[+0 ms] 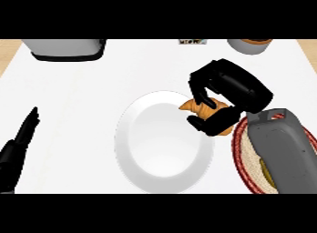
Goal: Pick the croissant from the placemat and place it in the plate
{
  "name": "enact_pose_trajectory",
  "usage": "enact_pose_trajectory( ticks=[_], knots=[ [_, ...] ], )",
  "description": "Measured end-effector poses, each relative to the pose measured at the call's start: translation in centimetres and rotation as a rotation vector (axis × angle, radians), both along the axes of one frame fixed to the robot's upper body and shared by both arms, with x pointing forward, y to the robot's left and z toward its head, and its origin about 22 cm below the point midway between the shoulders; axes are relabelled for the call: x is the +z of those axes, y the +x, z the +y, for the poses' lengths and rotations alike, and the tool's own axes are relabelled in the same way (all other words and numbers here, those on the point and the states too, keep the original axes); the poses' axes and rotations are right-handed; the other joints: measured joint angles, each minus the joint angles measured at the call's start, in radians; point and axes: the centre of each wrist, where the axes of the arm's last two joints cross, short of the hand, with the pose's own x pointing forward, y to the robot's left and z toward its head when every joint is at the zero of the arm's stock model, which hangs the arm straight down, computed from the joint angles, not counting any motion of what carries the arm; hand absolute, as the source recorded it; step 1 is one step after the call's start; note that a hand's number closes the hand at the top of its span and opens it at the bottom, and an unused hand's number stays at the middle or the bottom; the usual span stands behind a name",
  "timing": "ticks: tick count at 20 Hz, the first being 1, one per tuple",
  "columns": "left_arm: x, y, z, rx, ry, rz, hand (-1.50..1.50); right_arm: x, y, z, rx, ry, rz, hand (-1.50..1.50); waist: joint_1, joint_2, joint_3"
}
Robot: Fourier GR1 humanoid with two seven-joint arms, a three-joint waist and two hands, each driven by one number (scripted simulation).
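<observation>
**Croissant over the plate's right rim, release to come**

While my right hand [223,98] curls its black fingers and thumb round the small golden-brown croissant [190,106], I hold it just over the right rim of the round white plate [162,141]. The pastry is clear of the round woven placemat with the red border [240,157], which lies just beside the plate under my grey forearm.

As I judge it, the step in hand is the setting down. To do it well I should carry the croissant a little further left, toward the plate's flat middle, since here it hangs over the sloping rim and might slide or tip off toward the placemat. I should lower it until it nearly rests on the plate before I uncurl, then lift straight up so my fingers do not drag it along.

Only one end of the croissant shows, poking out leftward from between my fingers and thumb toward the plate's middle. Its long axis seems to run roughly left to right across the view, but my hand hides the rest, so I cannot be sure.

My left hand [13,154] rests at the view's lower left edge, fingers straight, holding nothing.
</observation>
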Motion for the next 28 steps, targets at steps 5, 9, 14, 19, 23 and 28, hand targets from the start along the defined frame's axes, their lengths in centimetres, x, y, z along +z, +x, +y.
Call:
enact_pose_trajectory(
  ticks=[5,9,14,19,23,28],
  knots=[
    [-0.3,0.2,-0.5,-0.008,-0.003,-0.001,0.0,-2.4,-0.9,4.6,0.017,-0.082,0.05,1.5,0.007,0.003,0.0],
    [0.0,0.8,0.3,-0.008,0.003,-0.005,0.0,-4.8,-1.7,8.0,0.035,-0.122,0.091,1.5,0.009,0.005,0.0],
    [0.1,1.0,0.1,-0.013,0.002,-0.002,0.0,-7.8,-1.9,9.4,-0.007,-0.105,0.224,-1.5,0.015,0.006,0.001],
    [0.2,0.9,0.8,-0.016,0.0,-0.006,0.0,-10.1,-2.3,11.2,-0.074,-0.097,0.294,-1.5,0.017,0.006,0.001],
    [-0.2,0.5,0.3,-0.012,0.0,-0.004,0.0,-10.6,-2.1,11.1,-0.086,0.0,0.315,-1.5,0.016,0.006,0.001],
    [-0.2,0.5,0.3,-0.007,0.0,-0.004,0.0,-9.7,-0.9,9.2,-0.156,0.213,0.35,-1.5,0.009,0.006,0.001]
  ],
)
